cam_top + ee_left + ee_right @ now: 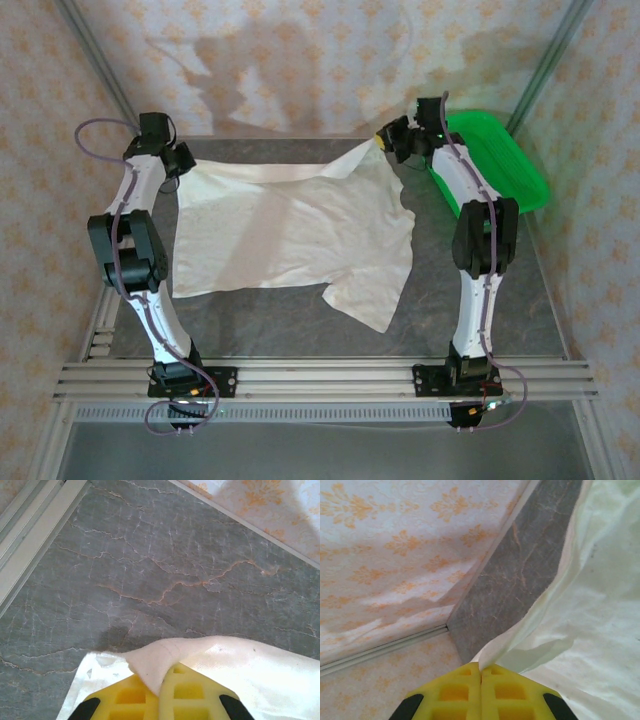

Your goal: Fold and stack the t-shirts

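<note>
The left hand [180, 158] is closed on a corner of the shirt [290, 230]. In the left wrist view its yellow fingers [125, 697] pinch a fold of white cloth between them, with the hem bunched right at the tips. Ahead of that hand lies bare grey desk [150, 570], and the rest of the cloth runs off to its right. The right hand [392, 140] is closed too, gripping another edge of the shirt. In the right wrist view a thin ridge of cloth rises from between its shut fingers [455, 692], and the fabric hangs slack to the right of the hand. Ahead and left of it are a strip of desk and the orange-patterned wall [385, 555]. From above, the shirt lies spread between the two hands, its far edge stretched from one to the other, with a sleeve trailing towards the near side of the desk. A green basket [510, 165] sits just right of the right hand
</note>
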